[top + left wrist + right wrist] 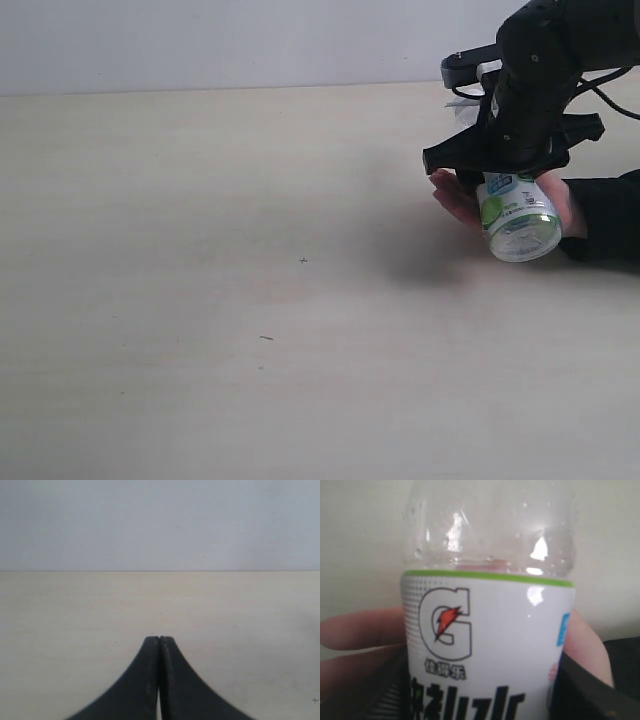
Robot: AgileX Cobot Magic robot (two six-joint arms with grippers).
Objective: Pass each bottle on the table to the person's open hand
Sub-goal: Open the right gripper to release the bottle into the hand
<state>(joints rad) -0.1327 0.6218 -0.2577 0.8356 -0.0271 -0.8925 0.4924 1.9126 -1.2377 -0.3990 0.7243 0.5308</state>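
A clear bottle [518, 215] with a white and lime-green label hangs tilted at the right of the table [250, 250], its base toward the camera. My right gripper [505, 185] is shut on its labelled body, and the cap is hidden behind the arm. The bottle rests against the person's open hand [455, 200], palm up beneath it. In the right wrist view the bottle [487, 630] fills the frame, with black fingers [580, 690] at its sides and the hand's fingers [355, 630] behind. My left gripper [159, 639] is shut on nothing above bare table [75, 610].
The person's black sleeve [610, 215] lies along the right edge of the table. A pale wall [200, 40] rises behind the table's far edge. A few tiny dark specks [303, 260] mark the tabletop. Something small and pale [465, 105] shows behind the right arm.
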